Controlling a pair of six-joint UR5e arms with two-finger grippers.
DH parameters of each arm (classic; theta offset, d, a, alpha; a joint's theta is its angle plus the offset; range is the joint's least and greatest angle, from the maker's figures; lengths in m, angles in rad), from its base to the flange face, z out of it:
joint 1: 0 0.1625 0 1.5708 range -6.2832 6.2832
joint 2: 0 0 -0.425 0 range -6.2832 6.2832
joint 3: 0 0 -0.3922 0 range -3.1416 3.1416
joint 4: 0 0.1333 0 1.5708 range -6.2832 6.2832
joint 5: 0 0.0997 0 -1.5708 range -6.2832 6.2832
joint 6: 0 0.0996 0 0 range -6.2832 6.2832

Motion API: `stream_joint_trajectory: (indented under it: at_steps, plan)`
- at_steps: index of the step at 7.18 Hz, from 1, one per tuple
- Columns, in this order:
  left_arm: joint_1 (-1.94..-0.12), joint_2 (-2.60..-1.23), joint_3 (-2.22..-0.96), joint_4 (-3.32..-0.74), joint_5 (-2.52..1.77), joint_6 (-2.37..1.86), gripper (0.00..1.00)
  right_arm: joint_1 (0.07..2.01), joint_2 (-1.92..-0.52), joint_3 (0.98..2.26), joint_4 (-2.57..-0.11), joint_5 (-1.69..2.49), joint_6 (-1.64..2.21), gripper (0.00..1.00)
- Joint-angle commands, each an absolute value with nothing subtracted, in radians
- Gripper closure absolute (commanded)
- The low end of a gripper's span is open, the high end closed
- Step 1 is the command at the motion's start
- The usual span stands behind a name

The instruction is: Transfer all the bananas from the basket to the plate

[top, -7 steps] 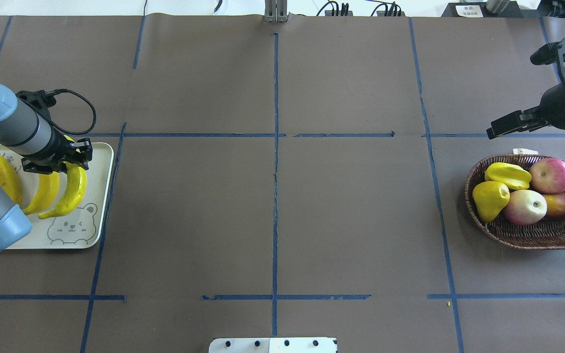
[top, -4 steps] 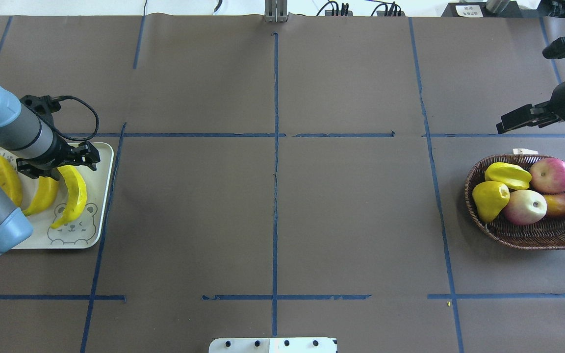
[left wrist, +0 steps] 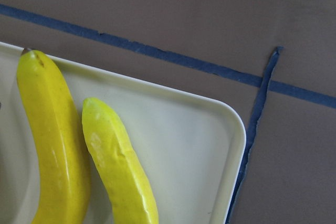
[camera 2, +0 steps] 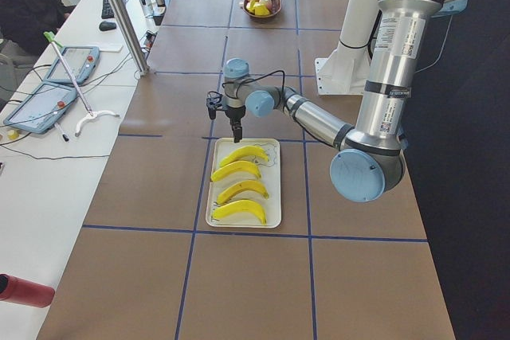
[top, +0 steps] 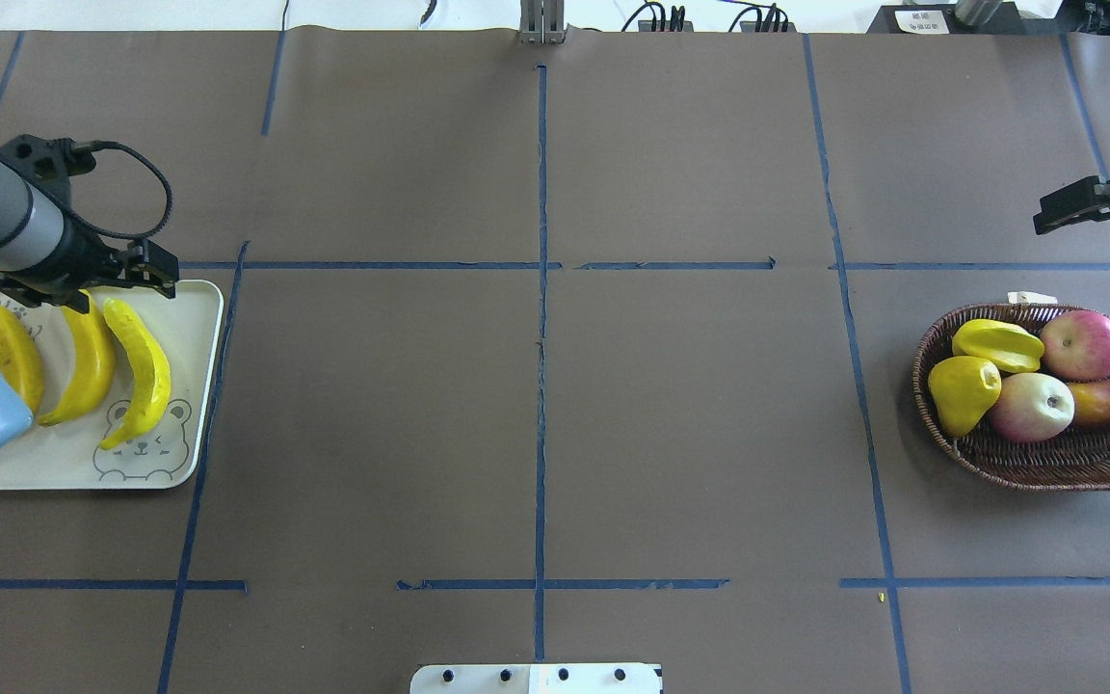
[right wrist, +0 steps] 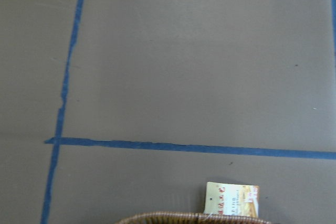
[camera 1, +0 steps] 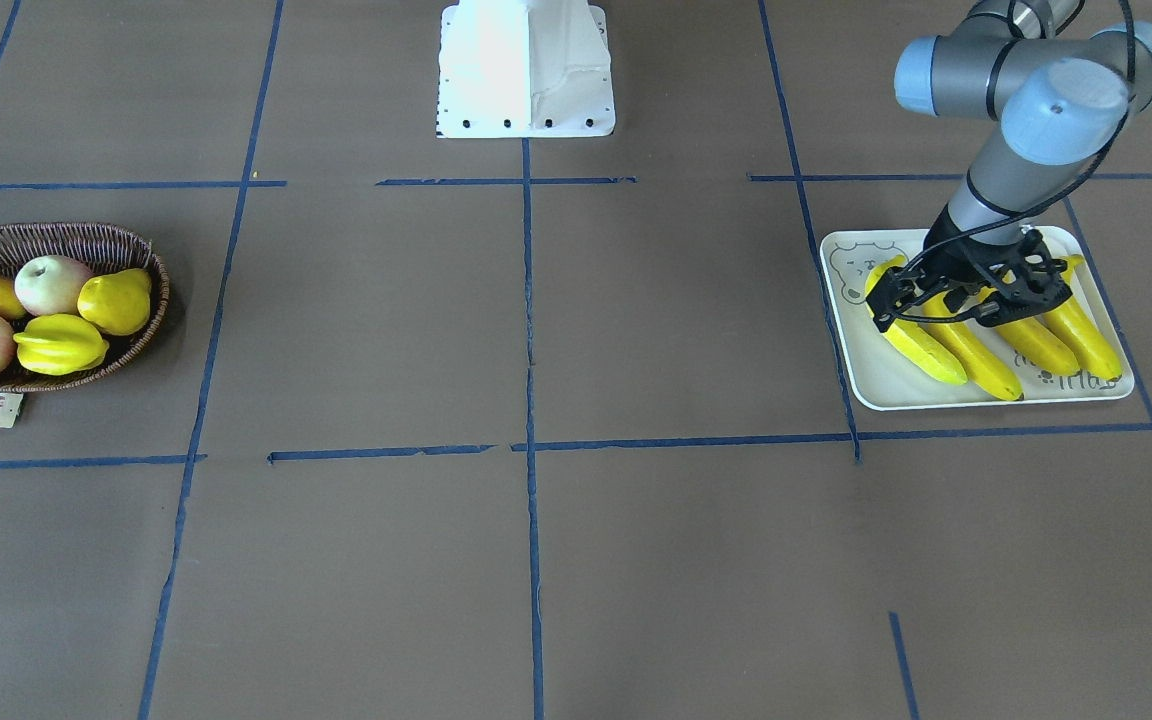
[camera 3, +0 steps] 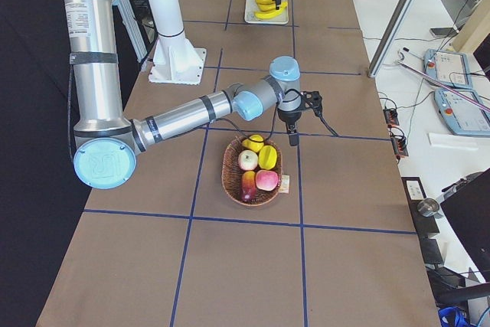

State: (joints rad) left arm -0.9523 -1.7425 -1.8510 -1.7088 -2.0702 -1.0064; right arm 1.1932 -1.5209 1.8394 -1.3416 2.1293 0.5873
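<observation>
The left gripper (top: 83, 278) has released the long curved bright-yellow banana (top: 143, 371), now lying flat on the rectangular cream-white plate (top: 191, 318), and pulled back to its far edge. The right gripper (top: 1051, 212) has drawn farther from the dark-brown wicker basket (top: 1046, 465).

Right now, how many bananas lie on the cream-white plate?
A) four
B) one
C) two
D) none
A: in the exterior left view, four bananas lie side by side on the plate, and none shows in the basket.
</observation>
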Motion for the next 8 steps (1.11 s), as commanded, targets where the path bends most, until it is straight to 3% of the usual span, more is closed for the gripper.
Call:
stream_joint_trajectory:
  at_steps: [1,4,5,8]
  plan:
    - [-1.201,-1.752,-1.841,-1.532,-2.143,-0.573,0.0,1.268,-1.537,1.784,-1.341,2.126,0.562,0.0]
    - [-1.434,-1.752,-1.746,-1.46,-2.254,-0.199,0.0,1.547,-1.528,1.541,-1.354,2.435,0.066,0.0]
    - [-1.484,-1.753,-1.677,-1.462,-2.358,-0.111,0.0,1.596,-1.54,1.519,-1.365,2.457,-0.08,0.0]
    - [-1.534,-1.753,-1.567,-1.462,-2.375,-0.028,0.0,1.657,-1.56,1.647,-1.693,2.513,-0.18,0.0]
